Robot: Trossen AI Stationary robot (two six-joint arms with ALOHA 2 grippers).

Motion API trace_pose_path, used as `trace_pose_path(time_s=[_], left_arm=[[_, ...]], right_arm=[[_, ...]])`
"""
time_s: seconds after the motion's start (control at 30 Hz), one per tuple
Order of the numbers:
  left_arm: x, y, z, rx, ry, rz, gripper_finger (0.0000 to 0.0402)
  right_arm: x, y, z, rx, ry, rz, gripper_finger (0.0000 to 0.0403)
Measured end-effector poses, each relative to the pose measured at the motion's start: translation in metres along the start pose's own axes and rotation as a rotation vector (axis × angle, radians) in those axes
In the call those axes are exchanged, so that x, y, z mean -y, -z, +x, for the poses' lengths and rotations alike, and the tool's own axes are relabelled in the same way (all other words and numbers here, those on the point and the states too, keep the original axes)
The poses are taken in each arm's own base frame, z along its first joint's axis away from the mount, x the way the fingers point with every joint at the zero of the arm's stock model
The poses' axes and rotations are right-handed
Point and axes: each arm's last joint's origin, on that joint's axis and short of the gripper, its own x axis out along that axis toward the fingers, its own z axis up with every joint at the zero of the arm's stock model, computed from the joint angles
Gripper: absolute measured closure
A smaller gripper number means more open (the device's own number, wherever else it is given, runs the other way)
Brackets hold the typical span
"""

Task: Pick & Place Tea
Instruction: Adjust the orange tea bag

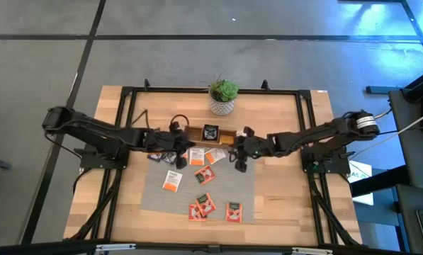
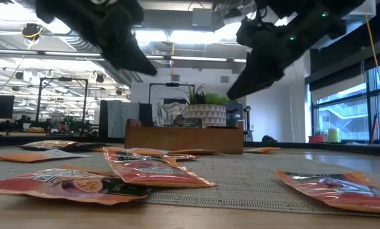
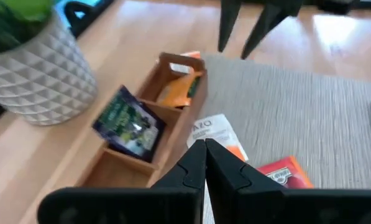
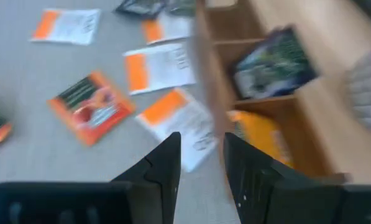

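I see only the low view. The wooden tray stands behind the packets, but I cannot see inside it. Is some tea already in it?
Observer: Yes. The middle compartment of the wooden tray holds a dark green packet.
Operator: And the other compartments?
Observer: One end compartment holds an orange packet; the other end looks empty.
Operator: Do the grippers carry anything?
Observer: No. The left gripper is shut on nothing; the right gripper is open above a white-and-orange packet lying on the grey mat.
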Motion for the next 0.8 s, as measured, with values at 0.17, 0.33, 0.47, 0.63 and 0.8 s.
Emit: trace_pose_path(time_s=[0.17,0.33,0.47,0.63,0.8], left_arm=[[0.007,0.012,0.022,-0.048,0.018,0.020,0.0399],[0.008,0.015,0.029,-0.060,0.015,0.025,0.0396],[0.008,0.013,0.026,-0.049,0.030,0.020,0.0399],[0.008,0.011,0.024,-0.043,0.048,0.017,0.0397],[0.008,0.012,0.024,-0.048,0.051,0.019,0.0399]], right_arm=[[-0.011,0.009,0.010,-0.044,-0.101,-0.058,0.0281],[-0.010,0.016,0.036,-0.039,-0.039,-0.073,0.0281],[-0.002,0.012,0.052,-0.065,0.016,-0.063,0.0281],[0.011,0.007,0.063,-0.094,0.056,-0.053,0.0281],[0.020,0.004,0.065,-0.087,0.107,-0.048,0.0281]])
